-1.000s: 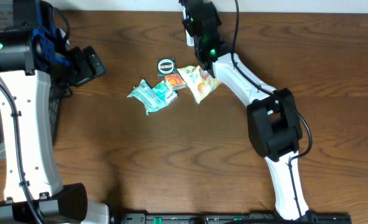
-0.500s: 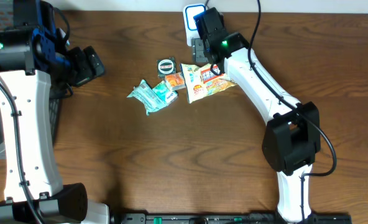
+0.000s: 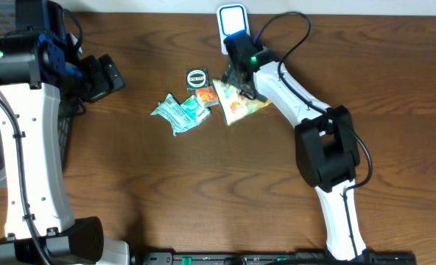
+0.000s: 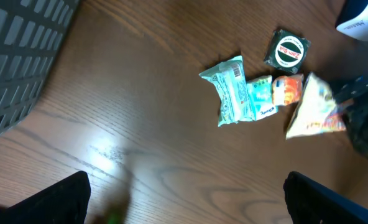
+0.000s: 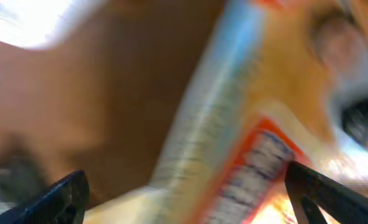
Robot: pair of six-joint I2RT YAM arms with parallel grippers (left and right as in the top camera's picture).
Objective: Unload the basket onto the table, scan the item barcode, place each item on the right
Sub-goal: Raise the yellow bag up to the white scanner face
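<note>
A yellow-and-orange snack packet [image 3: 238, 105] lies on the table at the right end of a small pile. It also shows in the left wrist view [image 4: 313, 107]. My right gripper [image 3: 239, 76] hovers just over its far edge. In the blurred right wrist view the packet [image 5: 258, 124] fills the frame, and my right gripper [image 5: 184, 199] is open with its fingers wide on either side of it. The white-and-blue scanner [image 3: 231, 20] stands at the table's far edge behind that arm. My left gripper [image 3: 106, 76] is open and empty at the far left, also seen in its own view [image 4: 187, 205].
The pile also holds a square black-and-green item [image 3: 196, 77], a small orange packet [image 3: 206, 96] and teal packets [image 3: 178, 111]. A dark mesh basket [image 4: 16, 56] sits at the left edge beside the left arm.
My right gripper has gone from shut to wide open. The snack packet, spread out larger by the scanner half a second ago, now lies back beside the pile. The left arm has not moved.
</note>
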